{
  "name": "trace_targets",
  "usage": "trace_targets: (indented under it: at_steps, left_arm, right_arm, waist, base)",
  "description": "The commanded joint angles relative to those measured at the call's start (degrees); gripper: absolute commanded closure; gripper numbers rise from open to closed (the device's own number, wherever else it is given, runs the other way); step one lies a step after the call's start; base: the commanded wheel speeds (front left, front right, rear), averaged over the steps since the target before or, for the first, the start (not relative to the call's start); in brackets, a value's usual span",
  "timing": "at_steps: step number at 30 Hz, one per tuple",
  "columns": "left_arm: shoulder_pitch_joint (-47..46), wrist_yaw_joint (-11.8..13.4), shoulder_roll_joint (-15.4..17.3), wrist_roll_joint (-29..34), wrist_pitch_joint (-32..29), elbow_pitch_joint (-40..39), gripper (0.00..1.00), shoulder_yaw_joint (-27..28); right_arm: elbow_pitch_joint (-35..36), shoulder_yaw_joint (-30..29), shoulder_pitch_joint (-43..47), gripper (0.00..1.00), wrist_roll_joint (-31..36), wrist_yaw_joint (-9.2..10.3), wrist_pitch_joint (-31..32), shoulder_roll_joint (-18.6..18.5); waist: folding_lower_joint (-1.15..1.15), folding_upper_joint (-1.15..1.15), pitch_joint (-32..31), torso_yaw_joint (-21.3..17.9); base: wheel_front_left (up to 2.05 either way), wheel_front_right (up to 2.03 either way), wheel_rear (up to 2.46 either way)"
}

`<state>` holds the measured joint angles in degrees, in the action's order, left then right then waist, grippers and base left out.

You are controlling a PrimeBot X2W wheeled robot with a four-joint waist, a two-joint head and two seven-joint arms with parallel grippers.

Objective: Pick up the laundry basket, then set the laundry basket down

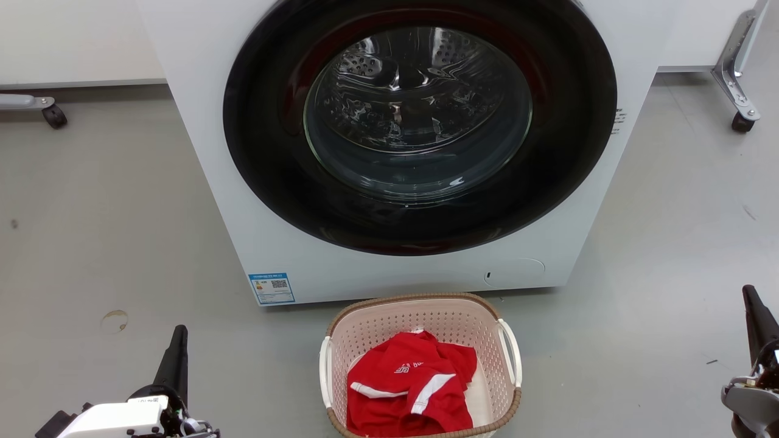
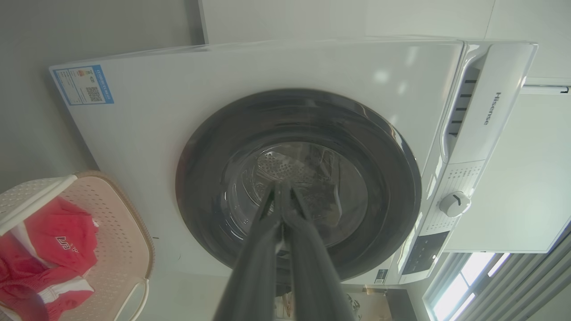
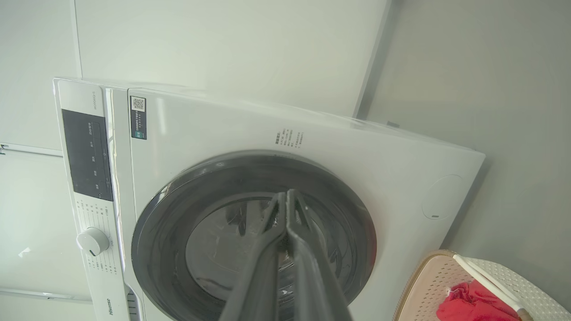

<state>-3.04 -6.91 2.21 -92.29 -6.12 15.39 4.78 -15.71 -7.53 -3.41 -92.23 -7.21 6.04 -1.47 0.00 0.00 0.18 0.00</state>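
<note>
The laundry basket (image 1: pixel 490 340) stands on the floor just in front of the washing machine, pale pink and perforated, with a brown rim and white side handles. A red garment (image 1: pixel 414 383) with white stripes lies inside it. The laundry basket (image 2: pixel 120 232) shows at the lower left of the left wrist view, and the laundry basket (image 3: pixel 428 285) at the lower right of the right wrist view. My left gripper (image 1: pixel 179 332) is shut and empty, well to the basket's left. Far to the right of the basket, my right gripper (image 1: pixel 748 293) is shut and empty too. In each wrist view the fingertips meet: left gripper (image 2: pixel 281 185), right gripper (image 3: pixel 286 194).
A white front-loading washing machine (image 1: pixel 231 182) with a dark round door (image 1: pixel 420 121) rises directly behind the basket. Wheeled metal legs (image 1: pixel 739 79) stand at the far right and a caster (image 1: pixel 53 115) at the far left. Grey floor (image 1: pixel 91 243) spreads on both sides.
</note>
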Motion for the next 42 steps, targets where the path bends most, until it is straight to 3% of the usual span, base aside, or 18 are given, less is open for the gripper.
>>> trace_targets:
  at_steps: [1,4,5,16,20,30,42]
  left_arm:
    - [-3.1,-0.6,0.7,0.1,-0.4,-1.4,1.0,1.7]
    - [-3.1,-0.6,0.7,0.1,-0.4,-1.4,1.0,1.7]
    - [0.0,0.0,0.0,0.0,0.0,0.0,0.0,0.0]
    - [1.7,0.0,-0.6,0.5,1.2,1.1,0.0,-0.7]
    - [1.9,0.0,-0.5,0.8,1.8,0.7,0.0,-1.1]
    - [2.3,0.0,-0.3,2.1,3.5,-0.4,0.0,-1.9]
    - [2.6,1.5,0.5,10.2,5.7,-1.6,0.0,-3.2]
  right_arm:
    - [1.7,1.0,-2.8,1.0,0.0,-0.28,0.4,-1.4]
    - [1.7,1.0,-2.8,1.0,0.0,-0.28,0.4,-1.4]
    - [-0.1,0.0,0.0,0.0,0.0,0.0,0.0,0.0]
    - [-0.7,0.9,1.6,0.0,0.6,0.05,-0.6,1.3]
    - [-0.2,1.4,1.7,0.0,0.9,0.04,-1.1,1.1]
    - [1.0,3.0,1.8,0.0,1.8,0.01,-2.6,0.3]
    - [1.6,5.5,1.4,0.0,7.8,-0.02,-5.6,-1.7]
  waist:
    - [0.0,0.0,0.0,0.0]
    - [0.0,0.0,0.0,0.0]
    - [0.0,0.0,0.0,0.0]
    - [0.13,0.0,-0.1,0.0]
    - [0.01,0.0,0.0,0.0]
    - [0.0,0.0,0.0,0.0]
    - [0.0,0.0,0.0,0.0]
  base:
    - [0.0,0.0,0.0]
    - [0.0,0.0,0.0]
    - [0.0,0.0,0.0]
    - [0.0,0.0,0.0]
    - [0.0,0.0,0.0]
    - [0.0,0.0,0.0]
    - [0.0,0.0,0.0]
